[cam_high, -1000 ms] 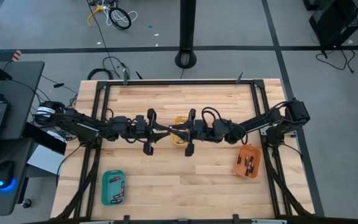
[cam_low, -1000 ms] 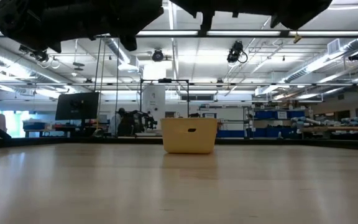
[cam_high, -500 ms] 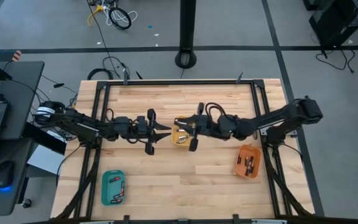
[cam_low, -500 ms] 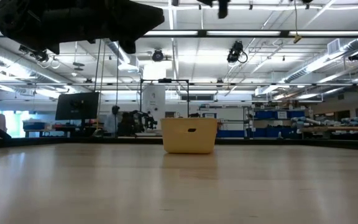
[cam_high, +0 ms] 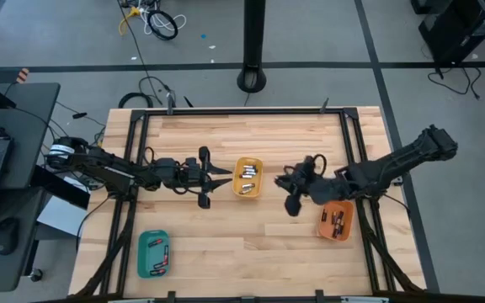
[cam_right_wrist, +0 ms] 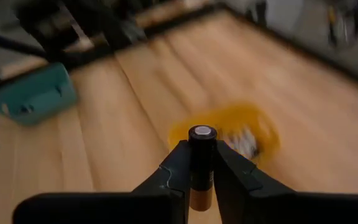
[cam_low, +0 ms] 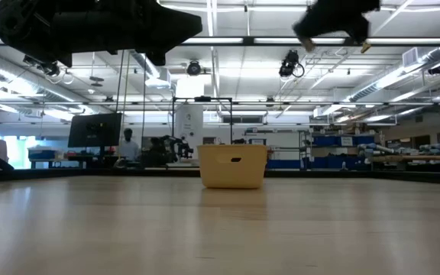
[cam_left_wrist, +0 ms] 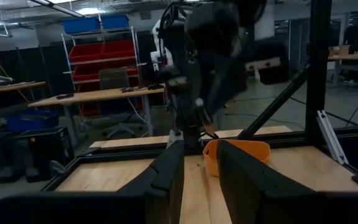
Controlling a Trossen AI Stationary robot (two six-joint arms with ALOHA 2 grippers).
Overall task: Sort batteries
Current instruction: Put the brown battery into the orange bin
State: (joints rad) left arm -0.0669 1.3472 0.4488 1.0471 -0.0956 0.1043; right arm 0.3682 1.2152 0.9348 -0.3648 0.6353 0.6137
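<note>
My right gripper [cam_high: 283,178] hangs above the table between the yellow tray [cam_high: 247,178] and the orange tray [cam_high: 336,219]. It is shut on one battery [cam_right_wrist: 202,140], a dark cell with a copper part and a silvery end. Several batteries [cam_high: 244,178] lie in the yellow tray, and others lie in the orange tray and in the teal tray [cam_high: 153,252]. My left gripper [cam_high: 224,175] is open and empty just left of the yellow tray, pointing toward it. It also shows in the left wrist view [cam_left_wrist: 201,168]. My right gripper pinches the battery's barrel [cam_right_wrist: 202,167] between its two fingers, one on each side. The silvery end [cam_right_wrist: 202,132] stands out past the fingertips. The battery is lifted clear of the table and the trays.
The yellow tray stands mid-table and also shows in the low view [cam_low: 232,166]. The orange tray is at the right edge, the teal tray at the near left. Bare wooden table [cam_high: 242,236] lies between them. A person stands in the room beyond the table [cam_low: 128,145].
My right gripper has drawn back from over the yellow tray toward the table's right edge, carrying the battery with it. The yellow tray, covered by the gripper before, now shows whole.
</note>
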